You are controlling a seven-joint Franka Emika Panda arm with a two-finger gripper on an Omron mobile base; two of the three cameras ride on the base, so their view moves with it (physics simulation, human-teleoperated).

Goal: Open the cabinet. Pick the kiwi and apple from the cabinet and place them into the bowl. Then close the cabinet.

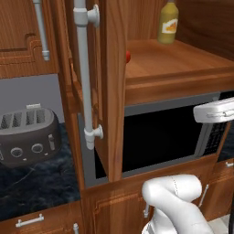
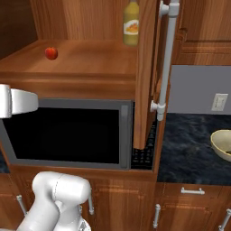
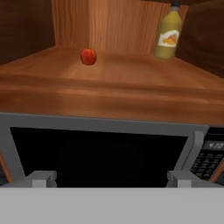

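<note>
White arm bent up from base, elbow joint low, forearm reaching forward. Hand [image 3: 112, 178] tilted downward, pointed ahead and down, nothing between fingers. Jaws spread full wide, both fingertips [image 3: 43, 178] far apart, empty. White hand body juts sideways at mid height.

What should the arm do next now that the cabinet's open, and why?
Probably lift and reach toward the apple. The cabinet doors stand open, the apple sits free on the shelf left of the yellow bottle, and the open gripper is slightly above shelf level, facing the microwave.
</note>
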